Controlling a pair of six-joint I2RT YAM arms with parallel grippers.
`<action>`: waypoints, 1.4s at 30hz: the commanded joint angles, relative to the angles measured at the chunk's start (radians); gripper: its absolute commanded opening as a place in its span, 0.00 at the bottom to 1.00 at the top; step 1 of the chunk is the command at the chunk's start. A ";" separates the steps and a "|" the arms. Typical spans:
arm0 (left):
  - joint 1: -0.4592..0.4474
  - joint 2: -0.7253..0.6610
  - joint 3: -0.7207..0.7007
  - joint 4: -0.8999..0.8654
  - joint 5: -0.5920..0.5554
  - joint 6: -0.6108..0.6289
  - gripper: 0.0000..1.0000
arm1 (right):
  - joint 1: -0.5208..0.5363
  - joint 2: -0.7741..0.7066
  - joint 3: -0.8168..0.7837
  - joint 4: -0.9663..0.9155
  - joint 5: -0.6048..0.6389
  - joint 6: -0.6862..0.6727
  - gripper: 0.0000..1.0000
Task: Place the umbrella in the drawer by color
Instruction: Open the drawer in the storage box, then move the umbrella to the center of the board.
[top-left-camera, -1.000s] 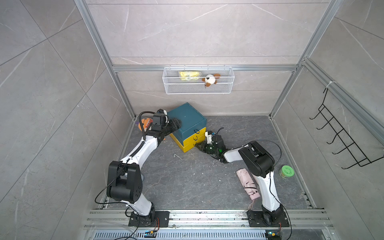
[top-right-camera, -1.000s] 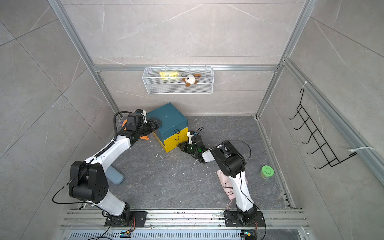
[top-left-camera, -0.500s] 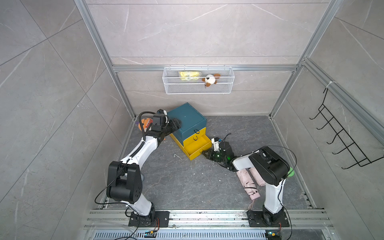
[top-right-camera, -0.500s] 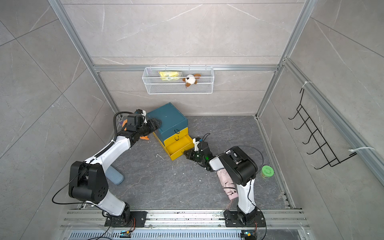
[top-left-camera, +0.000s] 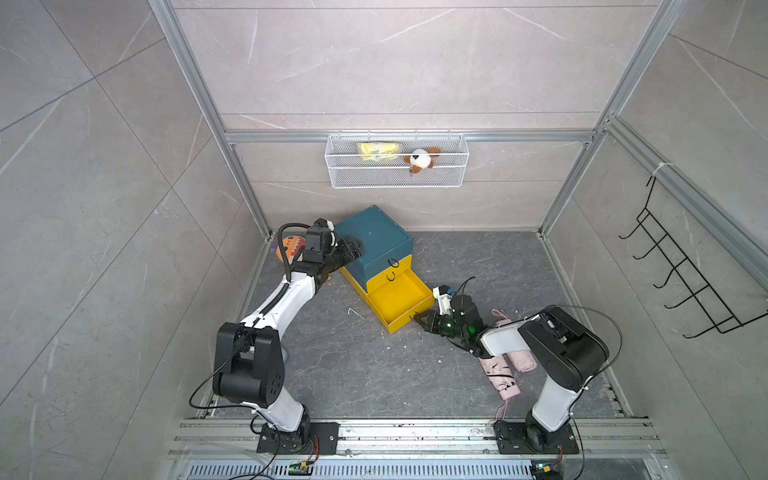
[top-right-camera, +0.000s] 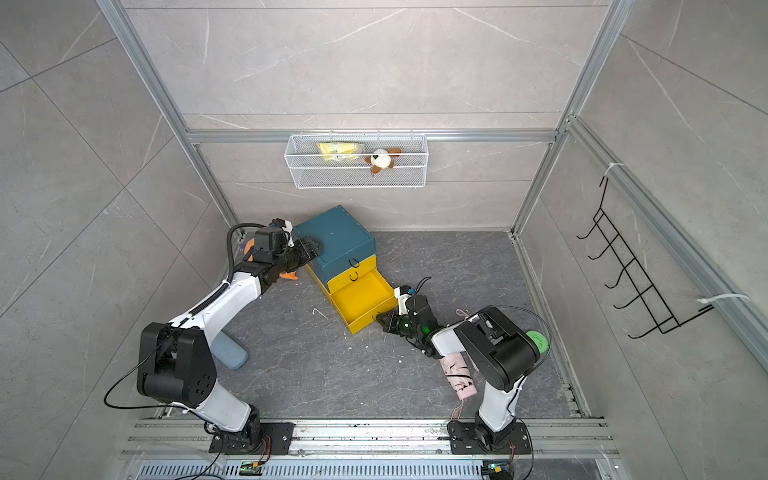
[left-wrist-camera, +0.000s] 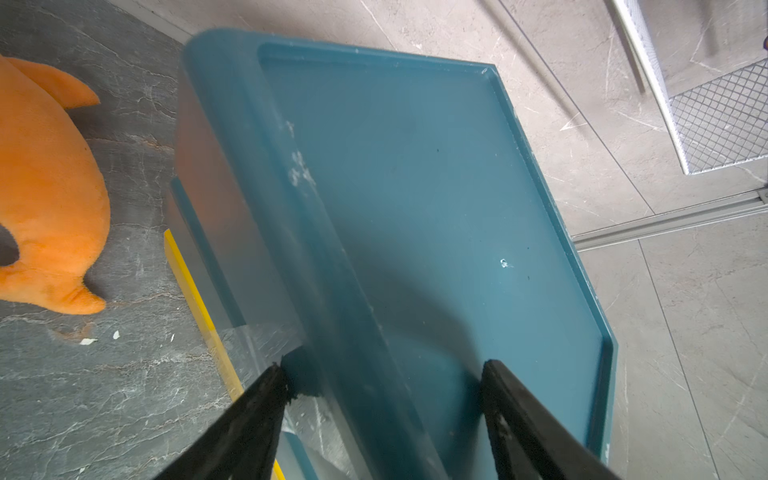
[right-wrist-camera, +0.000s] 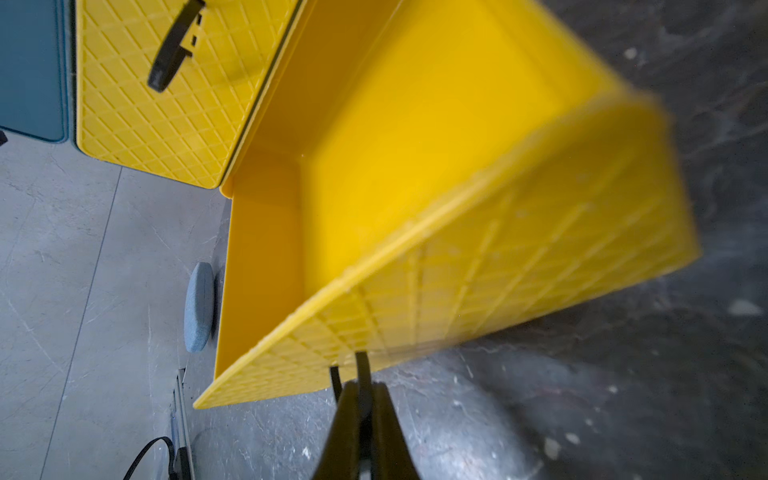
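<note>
Pinching the open yellow drawer (top-left-camera: 399, 297)'s pull loop (right-wrist-camera: 362, 368), the right hand (right-wrist-camera: 360, 384) could drag it fully out; the spread left hand (left-wrist-camera: 384, 374) straddles the cabinet (top-left-camera: 374, 237)'s edge. The pink umbrella (top-left-camera: 500, 374) lies on the tabletop (top-left-camera: 353, 374) under that arm

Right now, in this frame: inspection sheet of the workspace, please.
Surface: dark stone floor, scattered white crumbs.
Job's things: cabinet with bottom yellow drawer pulled out, empty; pink umbrellas lying under right arm; blue-grey bundle, possibly an umbrella.
Clutter: orange plush, green disc.
Grippers: left gripper open, astride cabinet's top edge; right gripper shut on handle loop.
Cables: black cable looped off left arm.
Surroundings: wire basket and hook rack on tiled walls.
</note>
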 joint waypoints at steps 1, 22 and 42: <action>-0.009 0.040 -0.055 -0.181 -0.006 0.042 0.76 | 0.007 -0.041 -0.025 -0.006 0.016 -0.032 0.05; -0.009 -0.034 -0.049 -0.210 -0.022 0.033 0.80 | 0.012 -0.179 -0.034 -0.169 0.130 -0.093 0.61; -0.060 -0.259 0.038 -0.343 -0.109 0.079 0.82 | 0.013 -0.469 0.077 -0.533 0.275 -0.286 1.00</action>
